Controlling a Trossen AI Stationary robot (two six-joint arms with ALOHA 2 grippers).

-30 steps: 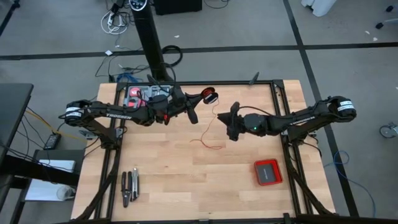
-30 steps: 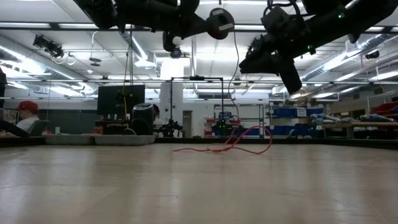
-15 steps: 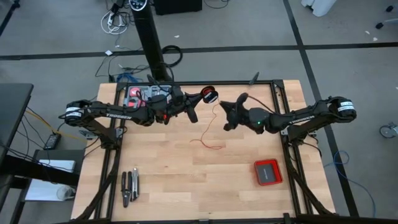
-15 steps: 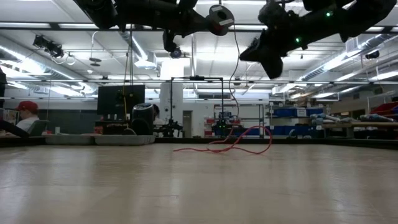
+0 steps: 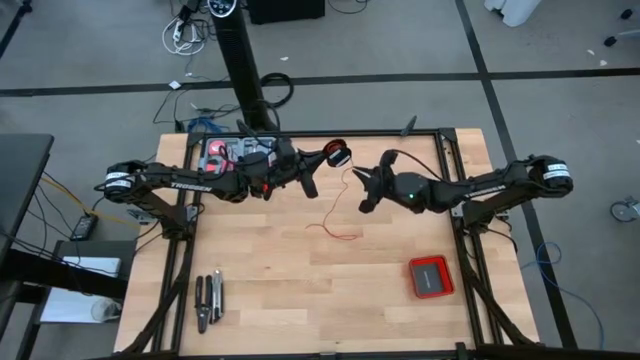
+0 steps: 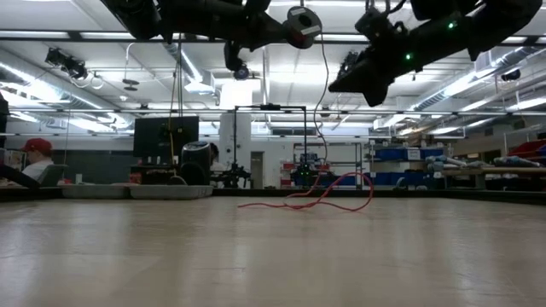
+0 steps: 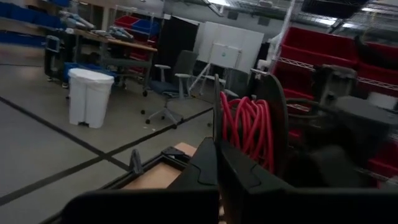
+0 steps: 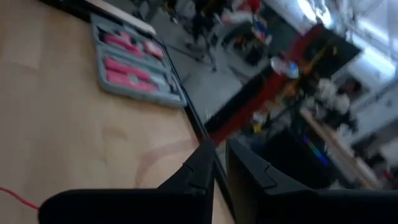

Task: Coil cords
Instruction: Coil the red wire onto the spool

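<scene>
The cord is a thin red wire, partly wound on a small black spool point(image 5: 338, 155) point(image 7: 247, 126). My left gripper point(image 5: 325, 160) point(image 7: 217, 165) is shut on the spool, high over the table's far middle. From the spool the wire hangs down point(image 6: 322, 102), and its loose loops point(image 5: 335, 231) point(image 6: 317, 203) lie on the wooden tabletop. My right gripper point(image 5: 359, 181) point(image 6: 343, 83) point(image 8: 219, 160) hovers just right of the spool, pointing at it. Its fingers stand a narrow gap apart, and I see nothing between them. My left gripper holds the spool at its rim point(image 7: 219, 138), coming in roughly level from the table's left. Its own fingers hide the exact spot. The spool stands on edge, lifted well clear of the table, red windings showing between its flanges. My right gripper is close to the hanging wire; whether it touches it I cannot tell.
A flat red square box point(image 5: 431, 276) lies near the right edge. Hand tools point(image 5: 208, 301) lie at the near left. A grey tool case point(image 5: 232, 152) point(image 8: 134, 65) sits at the far left under my left arm. A person in a red cap point(image 6: 36, 158) sits beyond the table.
My right gripper has rolled about its own pointing line while staying beside the spool. The spool, my left gripper and the wire loops on the table have kept still.
</scene>
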